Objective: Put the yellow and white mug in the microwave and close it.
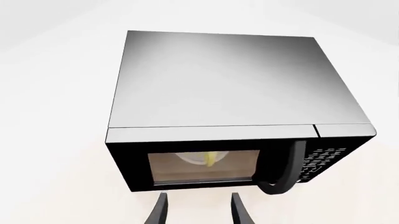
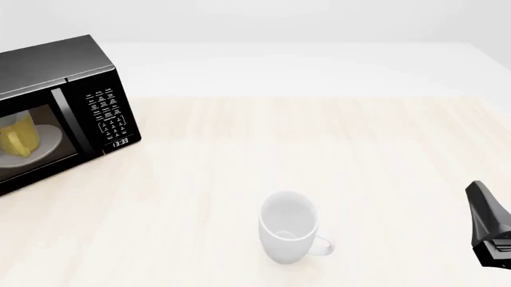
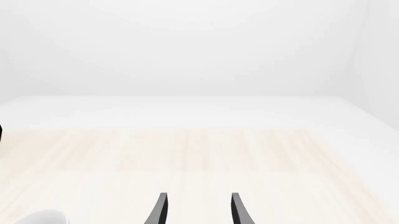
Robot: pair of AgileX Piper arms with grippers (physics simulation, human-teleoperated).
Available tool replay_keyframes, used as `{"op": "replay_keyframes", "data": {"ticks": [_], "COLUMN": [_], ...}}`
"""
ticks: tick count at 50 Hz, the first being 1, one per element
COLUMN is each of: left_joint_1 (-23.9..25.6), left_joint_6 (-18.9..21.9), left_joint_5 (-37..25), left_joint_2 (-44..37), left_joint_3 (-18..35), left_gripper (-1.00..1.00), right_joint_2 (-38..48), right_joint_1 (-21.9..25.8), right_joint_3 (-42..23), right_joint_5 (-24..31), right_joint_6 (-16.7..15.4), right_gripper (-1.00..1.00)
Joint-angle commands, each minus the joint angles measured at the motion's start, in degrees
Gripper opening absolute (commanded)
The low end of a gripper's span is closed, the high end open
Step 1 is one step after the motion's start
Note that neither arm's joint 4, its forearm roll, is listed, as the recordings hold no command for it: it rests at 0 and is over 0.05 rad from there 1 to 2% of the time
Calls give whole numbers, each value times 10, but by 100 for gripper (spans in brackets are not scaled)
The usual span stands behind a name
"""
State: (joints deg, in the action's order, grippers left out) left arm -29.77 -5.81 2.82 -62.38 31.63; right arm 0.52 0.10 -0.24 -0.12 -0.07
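Inside microwave [image 2: 56, 101]: yellow mug [image 2: 16, 136].

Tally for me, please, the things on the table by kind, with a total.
Mugs: 2, the yellow and white mug inside the microwave and the white mug on the table.
Microwaves: 1, the microwave, door shut.
Total: 3.

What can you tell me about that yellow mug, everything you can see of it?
The yellow and white mug is small, glossy yellow outside. It stands upright on the white round turntable plate inside the black microwave, seen through the dark glass door, which looks shut. Nothing grips it; the white inside is hard to make out.
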Motion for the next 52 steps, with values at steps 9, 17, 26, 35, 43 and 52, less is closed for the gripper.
{"op": "replay_keyframes", "data": {"ticks": [9,17,26,35,43,52], "left_joint_1": [-11,-16,-15,-14,-14,-11], "left_joint_6": [-1,-3,-15,-28,-36,-40], "left_joint_5": [-71,-105,-144,-190,-218,-247], "left_joint_2": [97,137,174,219,249,281], "left_joint_3": [1,8,21,33,40,49], "left_gripper": [100,100,100,100,100,100], "right_joint_2": [0,0,0,0,0,0], "right_joint_1": [0,0,0,0,0,0], "right_joint_3": [0,0,0,0,0,0], "right_joint_5": [0,0,0,0,0,0], "right_joint_6": [0,0,0,0,0,0], "right_gripper": [100,100,100,100,100,100]}}
